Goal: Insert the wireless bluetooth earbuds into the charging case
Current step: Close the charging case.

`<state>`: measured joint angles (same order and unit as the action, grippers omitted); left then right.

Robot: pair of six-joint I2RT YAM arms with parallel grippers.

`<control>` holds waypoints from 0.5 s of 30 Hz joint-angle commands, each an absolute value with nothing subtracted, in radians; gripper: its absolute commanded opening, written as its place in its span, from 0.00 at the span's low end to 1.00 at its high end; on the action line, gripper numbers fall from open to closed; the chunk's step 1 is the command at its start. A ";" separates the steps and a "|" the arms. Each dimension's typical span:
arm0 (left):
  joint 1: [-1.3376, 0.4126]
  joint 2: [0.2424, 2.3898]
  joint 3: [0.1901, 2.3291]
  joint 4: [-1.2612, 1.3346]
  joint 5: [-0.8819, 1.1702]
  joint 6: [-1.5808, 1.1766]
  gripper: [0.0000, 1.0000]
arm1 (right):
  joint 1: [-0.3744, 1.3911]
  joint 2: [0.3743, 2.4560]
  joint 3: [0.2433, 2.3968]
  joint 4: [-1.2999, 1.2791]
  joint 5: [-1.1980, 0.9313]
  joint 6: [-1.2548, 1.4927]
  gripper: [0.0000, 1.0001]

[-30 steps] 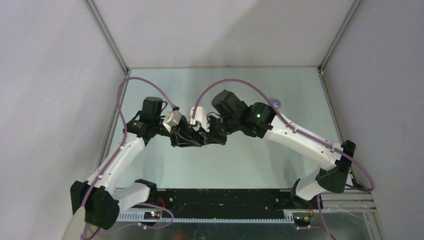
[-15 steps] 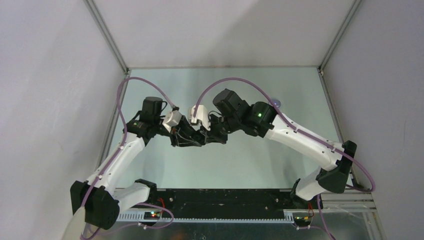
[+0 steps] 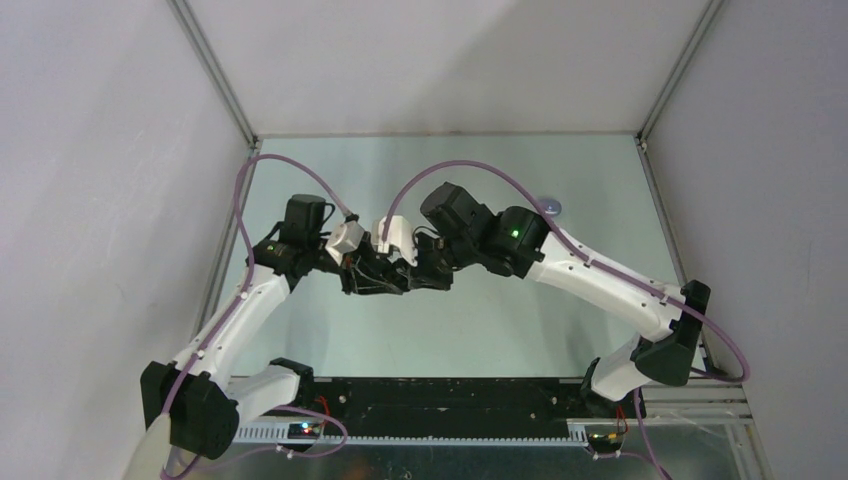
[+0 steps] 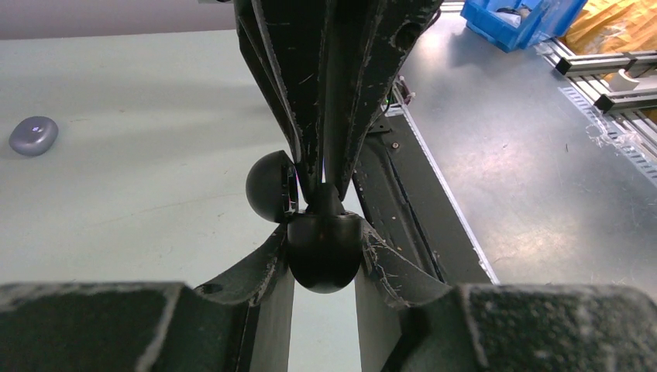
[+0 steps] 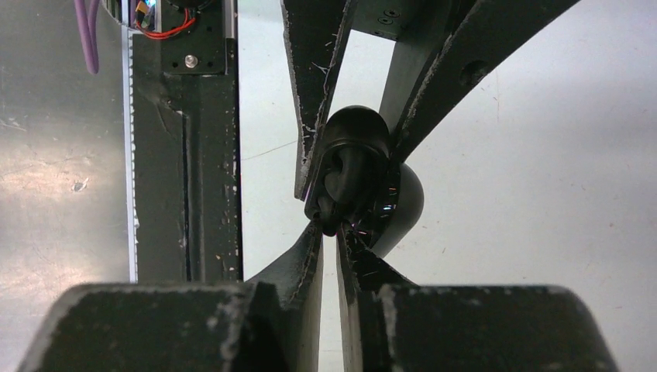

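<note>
My left gripper (image 4: 324, 249) is shut on a round glossy black charging case (image 4: 324, 260), held up above the table with its lid (image 4: 270, 186) hinged open. From the opposite side my right gripper (image 5: 331, 229) reaches in. Its jaws are almost together, with their tips on the end of a black earbud (image 5: 345, 182) that sits in the mouth of the case (image 5: 358, 128). In the top view both grippers meet at the table's middle, left gripper (image 3: 372, 278) against right gripper (image 3: 408, 276). The case is hidden between them there.
A pale lilac pebble-shaped thing (image 3: 553, 207) lies on the green table at the back right, also seen far left in the left wrist view (image 4: 33, 136). The black base rail (image 3: 440, 395) runs along the near edge. Blue bins (image 4: 527, 19) stand off the table.
The right wrist has swayed slightly right and back left while staying at the case. The left arm and the case have held still.
</note>
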<state>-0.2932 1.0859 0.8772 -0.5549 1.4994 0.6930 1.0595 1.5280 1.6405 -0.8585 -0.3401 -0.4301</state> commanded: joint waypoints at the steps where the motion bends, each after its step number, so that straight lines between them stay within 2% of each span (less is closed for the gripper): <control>1: -0.298 1.065 0.892 -0.562 1.583 0.721 0.32 | 1.068 1.542 1.687 -0.859 -0.307 -0.456 0.17; 6: -0.298 1.066 0.893 -0.563 1.583 0.722 0.32 | 1.052 1.506 1.709 -0.895 -0.333 -0.462 0.30; 9: -0.298 1.066 0.890 -0.563 1.583 0.724 0.32 | 1.026 1.476 1.728 -0.912 -0.388 -0.464 0.34; 12: -0.299 1.067 0.892 -0.563 1.583 0.724 0.32 | 1.002 1.450 1.734 -0.927 -0.430 -0.463 0.34; 15: -0.298 1.069 0.893 -0.563 1.583 0.723 0.32 | 0.981 1.432 1.727 -0.915 -0.452 -0.455 0.24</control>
<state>-0.2932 1.0859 0.8772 -0.5579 1.5066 0.7006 1.0138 1.4937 1.6798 -0.9234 -0.4118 -0.4496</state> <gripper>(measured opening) 0.334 0.289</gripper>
